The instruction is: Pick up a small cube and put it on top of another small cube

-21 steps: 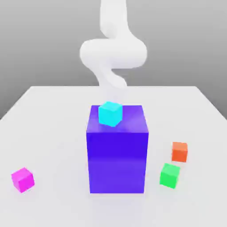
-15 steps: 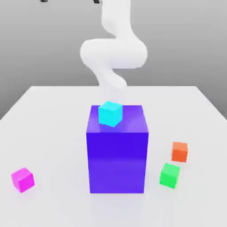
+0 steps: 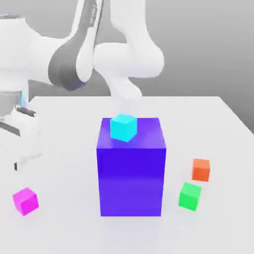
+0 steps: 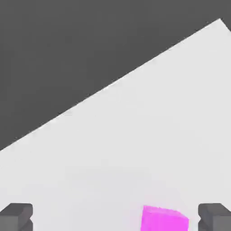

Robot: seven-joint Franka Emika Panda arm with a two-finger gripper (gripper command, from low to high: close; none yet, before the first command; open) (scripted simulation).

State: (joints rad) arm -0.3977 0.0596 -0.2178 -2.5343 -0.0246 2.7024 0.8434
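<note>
**Tool open above the pink cube, nothing picked up yet**

Tool [image 4: 115, 216] fingers stand wide apart, and they hold nothing. You can see one dark fingertip [image 4: 16, 215] on each side in the hand view, with the small cube [image 4: 163, 218] between them but closer to one finger. That pink cube [image 3: 25, 200] sits on the white bench [image 3: 218, 129], near the front corner on the exterior view's left, well apart from the big blue block [image 3: 131, 173].

You have not started the lift. The cube is not gripped and not stacked. A cyan cube [image 3: 123, 127] rests on top of the blue block. An orange cube [image 3: 201, 169] and a green cube [image 3: 190, 196] sit on the bench on the exterior view's right. You still need to grab, lift, carry and set down.
</note>
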